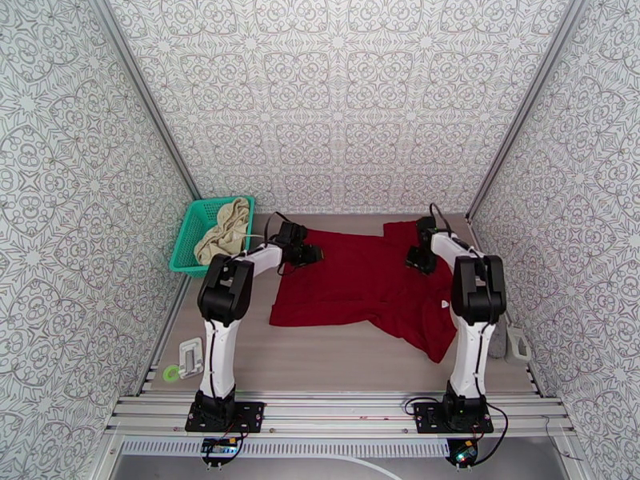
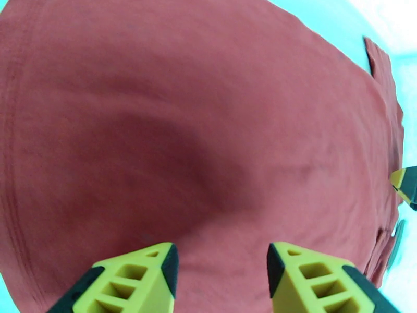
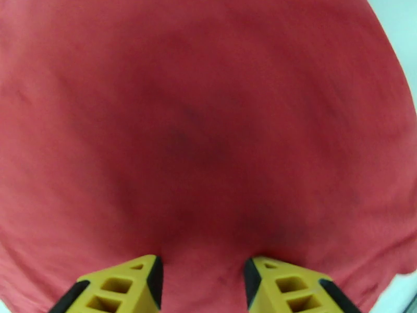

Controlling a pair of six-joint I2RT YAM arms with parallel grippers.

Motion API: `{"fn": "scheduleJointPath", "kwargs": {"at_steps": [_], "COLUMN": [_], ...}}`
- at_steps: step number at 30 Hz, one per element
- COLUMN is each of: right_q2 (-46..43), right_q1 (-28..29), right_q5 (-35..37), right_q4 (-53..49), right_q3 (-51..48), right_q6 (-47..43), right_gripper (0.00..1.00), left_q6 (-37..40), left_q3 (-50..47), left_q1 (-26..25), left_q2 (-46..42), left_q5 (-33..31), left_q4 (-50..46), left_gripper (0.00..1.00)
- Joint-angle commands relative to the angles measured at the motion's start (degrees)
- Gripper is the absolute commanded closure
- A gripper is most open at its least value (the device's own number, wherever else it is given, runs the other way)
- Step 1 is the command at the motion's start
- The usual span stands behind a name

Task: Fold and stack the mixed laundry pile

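The dark red shirt [image 1: 360,286] lies spread flat on the table, one sleeve trailing toward the front right. My left gripper [image 1: 312,254] hovers over the shirt's far left corner. In the left wrist view its yellow fingers [image 2: 140,277] stand apart over the red cloth [image 2: 198,126], so my left gripper [image 2: 219,262] is open. My right gripper [image 1: 416,259] is over the far right part of the shirt. It is open too [image 3: 203,272], with red cloth [image 3: 208,126] beneath. The cream-beige garment [image 1: 224,232] lies bunched in the teal basket [image 1: 186,238].
The teal basket stands at the far left against the patterned wall. A small white device [image 1: 190,358] and a green ring [image 1: 170,373] lie at the front left. A grey and white object [image 1: 512,342] sits at the right edge. Bare table shows in front of the shirt.
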Motion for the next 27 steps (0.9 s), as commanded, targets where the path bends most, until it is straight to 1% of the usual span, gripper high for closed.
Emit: {"fn": "scheduleJointPath", "kwargs": {"at_steps": [1, 6, 10, 12, 13, 14, 16, 19, 20, 24, 25, 27], "right_q2": [8.1, 19.8, 28.8, 30.4, 29.5, 27.2, 19.3, 2.4, -3.1, -20.6, -23.8, -29.0], "right_q1": [0.3, 0.4, 0.4, 0.5, 0.4, 0.4, 0.4, 0.1, -0.3, -2.0, -2.0, -2.1], "right_q5": [-4.4, -7.9, -11.0, -13.0, -13.6, -13.5, -13.1, -11.3, -10.8, -9.7, -9.1, -5.8], "right_q4": [-2.1, -7.5, -11.1, -13.0, -14.2, -14.5, -11.7, -2.2, 0.4, 5.3, 5.4, 3.7], "right_q3": [8.9, 27.4, 44.9, 51.2, 52.2, 51.1, 42.6, 20.2, 12.8, -11.1, -15.4, -23.0], "right_q6": [1.3, 1.5, 0.4, -0.2, -0.8, -1.5, -2.9, -3.9, -3.7, -2.1, -2.1, -2.6], "right_gripper": [0.54, 0.54, 0.54, 0.53, 0.52, 0.51, 0.48, 0.44, 0.43, 0.42, 0.42, 0.41], "left_q6": [-4.6, -7.2, -7.0, -5.4, -4.3, -3.2, -1.8, 0.2, 1.0, 2.2, 2.5, 3.4], "left_q3": [2.0, 6.5, 13.6, 17.0, 18.0, 17.8, 14.8, 4.9, 0.7, -16.7, -19.8, -26.6], "left_q1": [2.7, 5.2, 6.7, 6.9, 6.9, 6.9, 6.9, 7.1, 7.2, 7.5, 7.7, 8.1], "left_q2": [5.3, 9.7, 13.6, 13.6, 12.5, 10.5, 5.2, -6.6, -10.7, -25.7, -28.4, -32.5], "left_q5": [0.4, 3.2, 5.4, 6.1, 6.1, 5.5, 4.7, 2.6, 1.6, -2.6, -3.2, -4.2], "left_q4": [0.5, 2.1, 1.1, -1.2, -2.6, -3.6, -4.1, -3.2, -3.2, -4.3, -4.7, -6.7], "left_gripper": [0.49, 0.49, 0.49, 0.49, 0.47, 0.44, 0.38, 0.32, 0.31, 0.31, 0.31, 0.31]}}
